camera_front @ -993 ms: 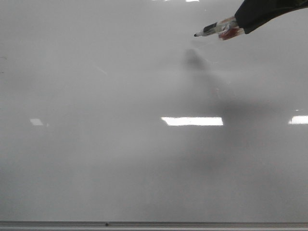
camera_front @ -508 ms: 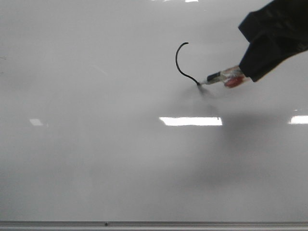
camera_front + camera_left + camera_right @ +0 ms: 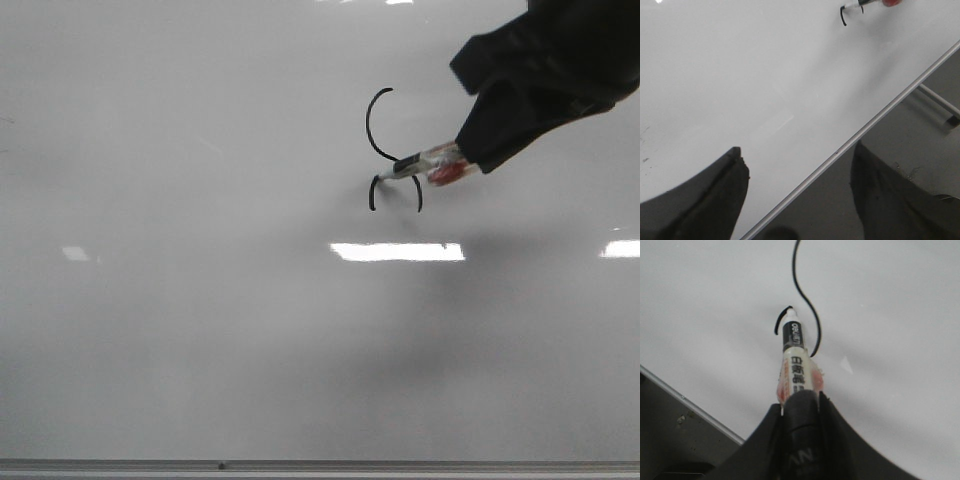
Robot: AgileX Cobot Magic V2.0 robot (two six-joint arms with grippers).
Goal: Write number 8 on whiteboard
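Marker [image 3: 418, 165] was pinched tight in the right gripper [image 3: 470, 150], tip on the half-drawn number 8 [image 3: 385, 150], upper-right whiteboard [image 3: 200, 330]. Reckon it needed steady pressure, curving back up to close both loops.

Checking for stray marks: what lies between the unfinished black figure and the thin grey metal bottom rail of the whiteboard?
Only bare glossy whiteboard with a bright light reflection, shown in the front view, between the number 8 and the rail.
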